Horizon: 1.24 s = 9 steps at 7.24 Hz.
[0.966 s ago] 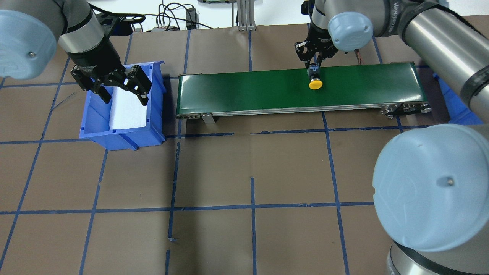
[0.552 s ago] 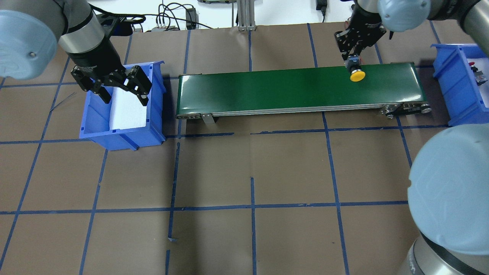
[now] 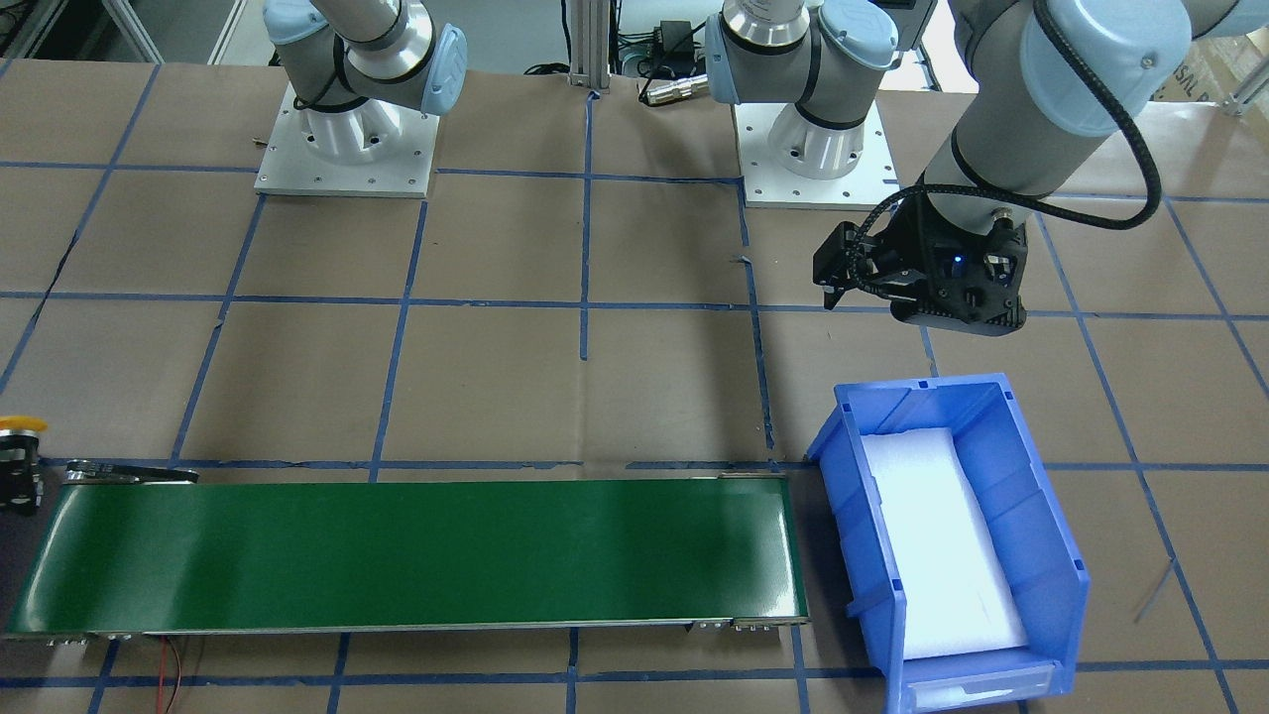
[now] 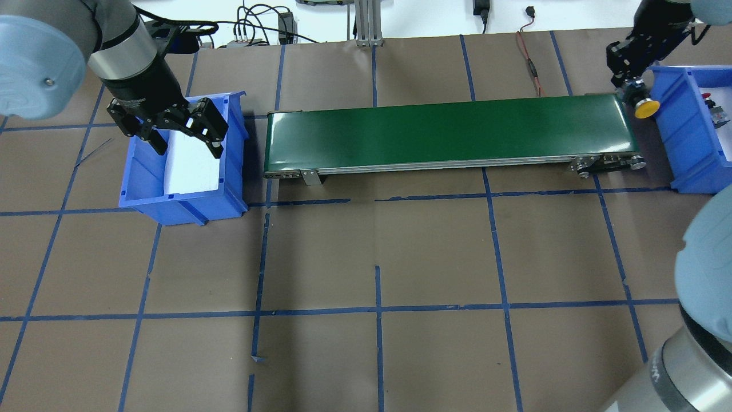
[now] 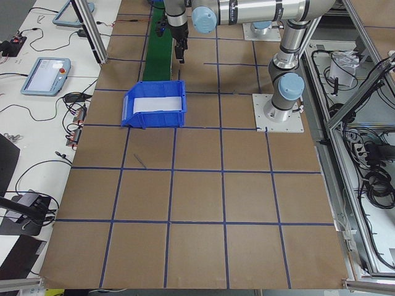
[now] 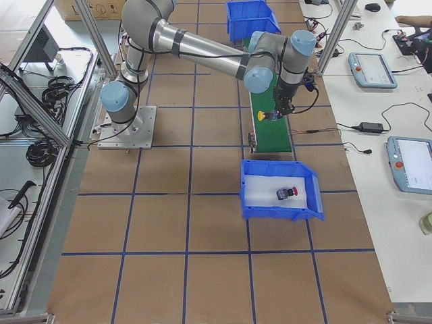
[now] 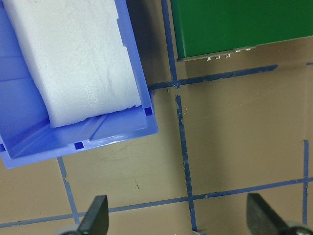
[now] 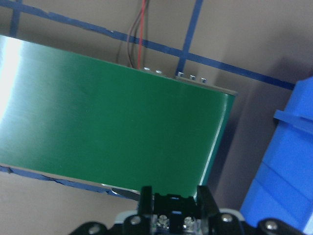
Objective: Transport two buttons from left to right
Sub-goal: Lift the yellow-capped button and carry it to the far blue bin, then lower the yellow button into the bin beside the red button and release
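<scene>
The table (image 5: 203,203), papered brown and crossed with blue tape lines, runs away from its near end. A blue bin (image 5: 131,116) sits toward the long edge opposite the robot, with a white foam pad (image 5: 159,105) inside. Beyond the bin a green conveyor belt (image 5: 157,58) lies along that same edge. The left arm (image 5: 247,11) rises from its base plate (image 5: 279,122) at the robot's edge and reaches across. The left pincer (image 5: 179,57) hangs pointing down just past the bin, beside the belt, too small to show how its jaws stand.
</scene>
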{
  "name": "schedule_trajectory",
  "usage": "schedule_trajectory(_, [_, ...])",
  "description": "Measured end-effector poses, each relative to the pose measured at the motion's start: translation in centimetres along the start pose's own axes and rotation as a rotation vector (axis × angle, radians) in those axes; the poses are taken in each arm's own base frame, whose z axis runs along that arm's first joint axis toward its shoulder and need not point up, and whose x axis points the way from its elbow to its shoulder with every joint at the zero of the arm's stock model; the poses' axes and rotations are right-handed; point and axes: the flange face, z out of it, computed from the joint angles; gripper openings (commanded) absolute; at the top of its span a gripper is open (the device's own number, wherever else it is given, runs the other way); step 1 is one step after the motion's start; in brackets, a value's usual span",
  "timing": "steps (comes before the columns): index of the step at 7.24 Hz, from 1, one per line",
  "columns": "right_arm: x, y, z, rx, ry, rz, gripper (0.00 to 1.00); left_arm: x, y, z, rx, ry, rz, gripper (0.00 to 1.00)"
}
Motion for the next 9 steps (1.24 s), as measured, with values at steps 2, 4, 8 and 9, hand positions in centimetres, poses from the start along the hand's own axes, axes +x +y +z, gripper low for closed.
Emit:
schedule_trajectory(2, [6.3,2.5,-0.2,0.004,0.01,0.016,0.09,0.0,0.0,0.0,-0.001,-0.002,0.0,1.0])
schedule_trajectory(4, [10.8,2.8,-0.2,0.016,0.03,0.008,0.09,0.0,0.0,0.0,-0.001,-0.002,0.0,1.0])
schedule_trajectory(8, [17.8,1.9,2.0,0.062,0.084,-0.027,0.09,0.0,0.0,0.0,0.0,0.0,-0.001,1.0])
schedule_trajectory(9, [18.9,1.3,3.3,0.073,0.089,-0.033,0.09,0.0,0.0,0.0,-0.001,-0.001,-0.001,1.0])
